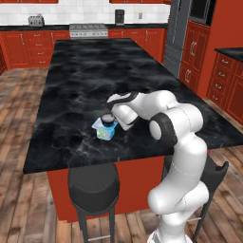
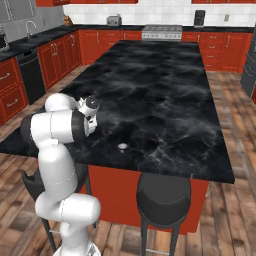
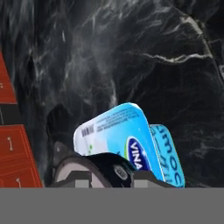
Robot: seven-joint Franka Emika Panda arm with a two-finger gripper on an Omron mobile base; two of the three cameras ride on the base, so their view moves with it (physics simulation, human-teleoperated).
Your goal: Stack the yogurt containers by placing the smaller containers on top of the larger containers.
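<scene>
Left base view, centre of the frame: the white arm's hand point(image 1: 112, 114) sits low over the square-rimmed yogurt tub with the light-blue top and white tapered sides point(image 1: 104, 129), near the front edge of the black marble bench point(image 1: 85, 76). A tiny round dark cup with a pale top point(image 1: 107, 117) rests right at the fingertips, on the tub's top. Whether the fingers pinch it or stand spread, I cannot tell. In the hand view the tub point(image 3: 120, 138) fills the lower middle, the dark cup point(image 3: 105, 168) at the bottom edge. Right base view: a second tiny pale-topped cup point(image 2: 122, 146) sits alone on the bench, centre frame, well apart from the arm.
</scene>
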